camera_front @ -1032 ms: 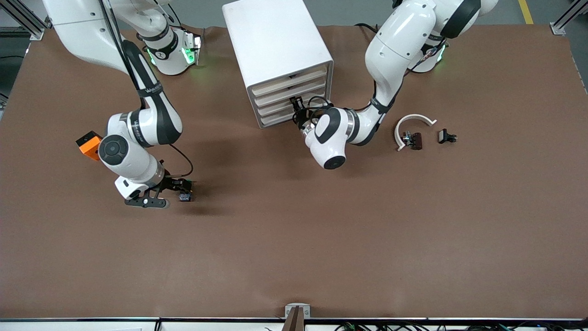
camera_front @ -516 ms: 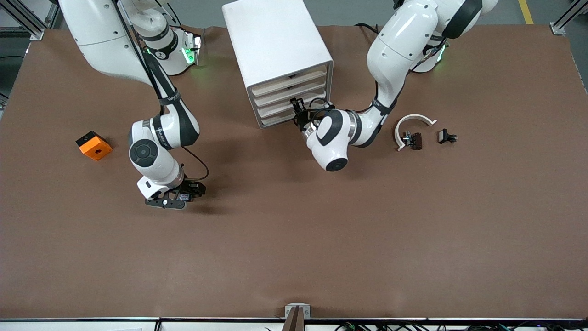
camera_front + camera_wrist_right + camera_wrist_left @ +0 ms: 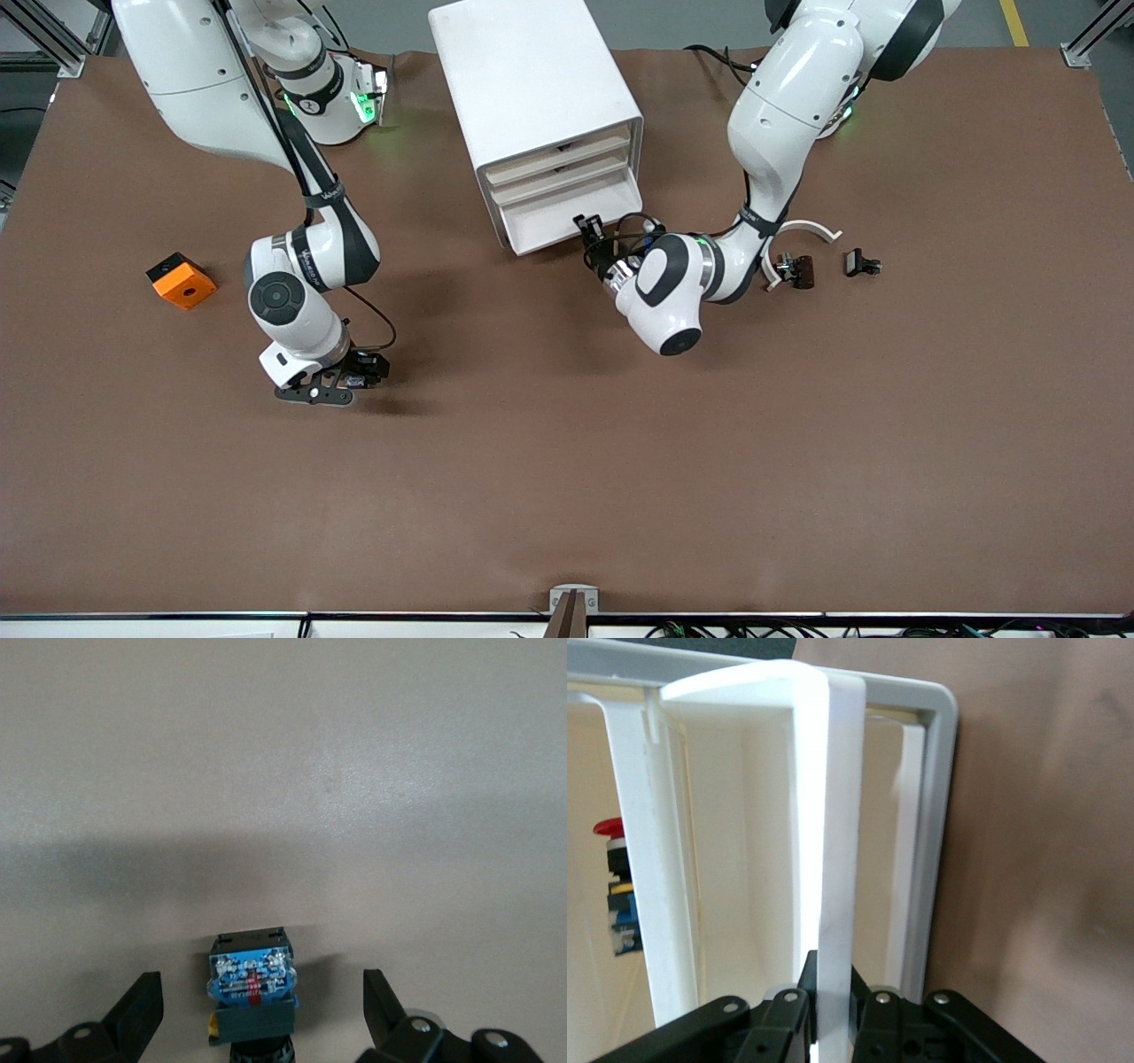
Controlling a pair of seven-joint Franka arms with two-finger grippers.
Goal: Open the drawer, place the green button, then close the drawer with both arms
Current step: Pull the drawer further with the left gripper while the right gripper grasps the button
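The lowest drawer (image 3: 567,220) of the white cabinet (image 3: 532,80) stands partly pulled out. My left gripper (image 3: 587,234) is shut on its flat front panel (image 3: 837,815), with one finger on each face of the panel; in the left wrist view the gripper (image 3: 833,973) shows at the panel's edge. My right gripper (image 3: 358,377) is low over the table toward the right arm's end. It is open, and the button (image 3: 251,979) lies on the table between its fingers (image 3: 142,1010), apart from both. The button's blue-grey base and black body show; its cap is hidden.
An orange cube (image 3: 181,280) lies near the right arm's elbow. A dark brown clip with a white curved strip (image 3: 795,266) and a small black part (image 3: 861,262) lie beside the left arm. A red-capped button (image 3: 611,877) sits in another drawer.
My left gripper has pulled the lowest drawer out toward the front camera. My right arm has moved down toward the table; its open gripper now straddles the button.
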